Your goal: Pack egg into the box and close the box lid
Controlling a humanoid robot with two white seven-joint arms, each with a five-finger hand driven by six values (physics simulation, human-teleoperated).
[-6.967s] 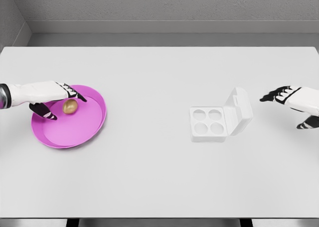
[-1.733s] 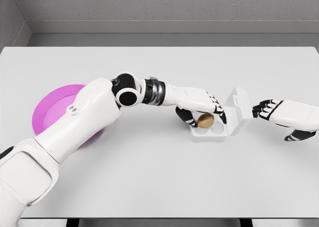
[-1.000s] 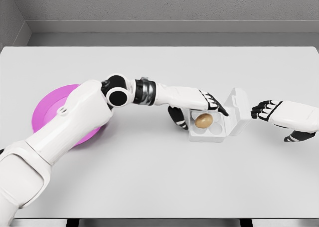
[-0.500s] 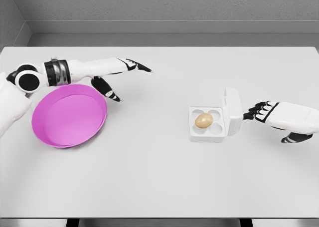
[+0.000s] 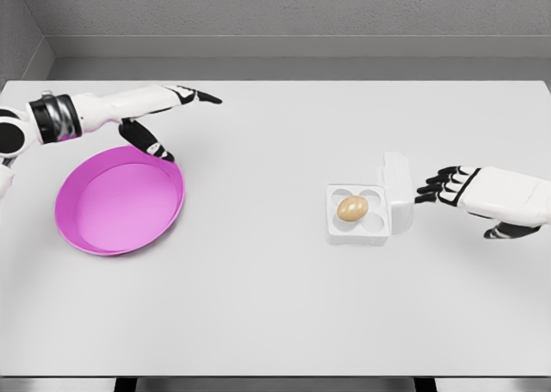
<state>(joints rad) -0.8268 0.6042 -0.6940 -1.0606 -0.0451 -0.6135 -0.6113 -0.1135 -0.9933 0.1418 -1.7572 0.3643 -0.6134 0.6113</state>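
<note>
A tan egg lies in the white box, in its far-left cup. The box lid stands nearly upright on the right side. My right hand is open, its black fingertips just right of the lid, close to it or touching. My left hand is open and empty, held above the far rim of the pink bowl at the table's left.
The pink bowl holds nothing. The white table ends at a front edge near the bottom of the view and a grey wall at the back.
My left arm has drawn back further to the left, over the bowl. My right hand has pushed left against the lid, which now stands more upright than before.
</note>
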